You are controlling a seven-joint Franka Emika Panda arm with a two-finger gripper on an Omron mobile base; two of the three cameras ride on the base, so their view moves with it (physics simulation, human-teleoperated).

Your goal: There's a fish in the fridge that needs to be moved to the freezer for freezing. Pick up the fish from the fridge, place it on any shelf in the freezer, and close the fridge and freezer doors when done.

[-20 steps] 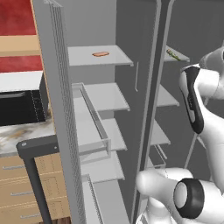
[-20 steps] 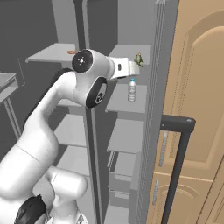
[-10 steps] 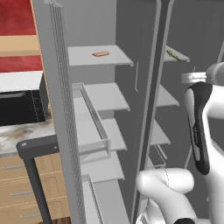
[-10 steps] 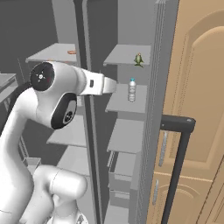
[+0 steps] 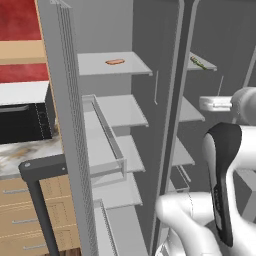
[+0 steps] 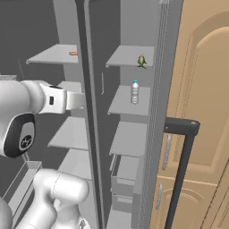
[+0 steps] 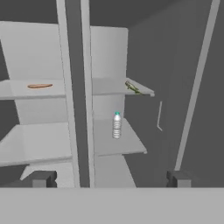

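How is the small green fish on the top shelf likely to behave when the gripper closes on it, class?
The fish is slender and tapered, so it may slip out of a pinch near its ends. It looks tiny against its shelf, so probably light and easily nudged. The gripper stands wide open and well back from it.

Clear water bottle [image 6: 134,92] upright; flat orange-pink piece [image 5: 115,62] apart.

The arm has swung away, uncovering the fish [image 6: 142,61] on its shelf.
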